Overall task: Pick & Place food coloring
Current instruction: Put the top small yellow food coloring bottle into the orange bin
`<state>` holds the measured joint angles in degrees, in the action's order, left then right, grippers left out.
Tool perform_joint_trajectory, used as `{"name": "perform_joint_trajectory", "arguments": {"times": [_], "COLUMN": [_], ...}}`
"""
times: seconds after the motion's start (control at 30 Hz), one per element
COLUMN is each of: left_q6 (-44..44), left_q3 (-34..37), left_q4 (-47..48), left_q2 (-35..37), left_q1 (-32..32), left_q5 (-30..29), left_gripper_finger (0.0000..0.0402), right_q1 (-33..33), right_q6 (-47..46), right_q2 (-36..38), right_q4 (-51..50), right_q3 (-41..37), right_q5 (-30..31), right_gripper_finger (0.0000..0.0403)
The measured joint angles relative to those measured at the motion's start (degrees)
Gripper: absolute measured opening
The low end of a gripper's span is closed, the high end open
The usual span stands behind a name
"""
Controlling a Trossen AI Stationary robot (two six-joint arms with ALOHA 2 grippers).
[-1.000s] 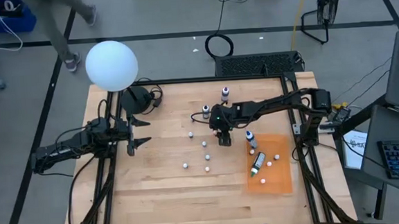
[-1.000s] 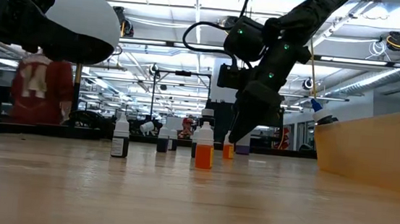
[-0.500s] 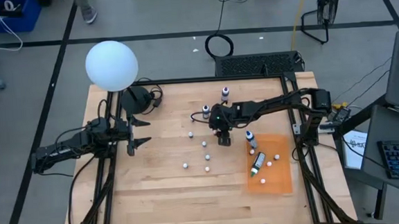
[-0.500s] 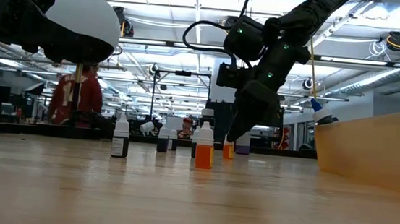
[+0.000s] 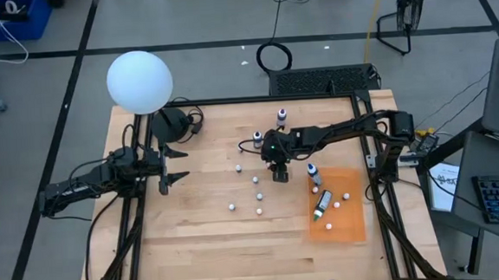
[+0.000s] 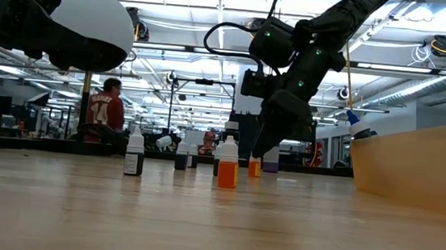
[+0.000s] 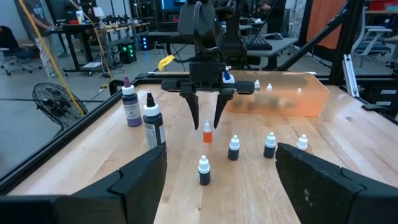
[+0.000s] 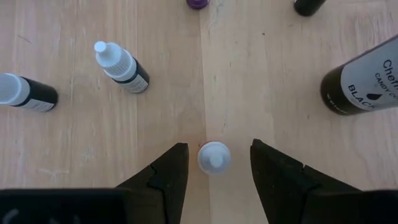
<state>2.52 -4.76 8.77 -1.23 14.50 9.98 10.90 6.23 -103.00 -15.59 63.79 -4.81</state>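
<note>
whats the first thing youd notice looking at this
The right tool, slanting down over mid-table with its fingers open astride a small orange bottle, not yet closed on it. Next, the big white globe over the table's far-left corner, and the orange box at the right.

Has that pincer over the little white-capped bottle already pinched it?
No: in the right wrist view the right pincer straddles the small bottle, with bare wood showing between the cap and each finger.
</note>
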Motion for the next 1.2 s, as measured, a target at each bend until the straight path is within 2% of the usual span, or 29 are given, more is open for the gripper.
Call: {"name": "perform_joint_trajectory", "arguments": {"times": [0.6, 0.7, 0.87, 1.2], "left_q6": [0.0, 0.0, 0.0, 0.0], "left_q3": [0.0, 0.0, 0.0, 0.0], "left_q4": [0.0, 0.0, 0.0, 0.0], "left_q2": [0.0, 0.0, 0.0, 0.0], "left_q1": [0.0, 0.0, 0.0, 0.0], "left_q5": [0.0, 0.0, 0.0, 0.0], "left_gripper_finger": [0.0299, 0.0299, 0.0299, 0.0299], "right_q1": [0.0, 0.0, 0.0, -3.6], "right_q6": [0.5, 0.6, 2.2, 4.1], "right_q2": [0.0, 0.0, 0.1, 2.0], "right_q4": [-0.1, -0.1, -0.1, 0.7], "right_q3": [0.0, 0.0, 0.0, 0.0], "right_q5": [-0.1, -0.1, -0.1, 0.3], "right_gripper_finger": [0.0112, 0.0094, 0.0039, 0.0038]}}
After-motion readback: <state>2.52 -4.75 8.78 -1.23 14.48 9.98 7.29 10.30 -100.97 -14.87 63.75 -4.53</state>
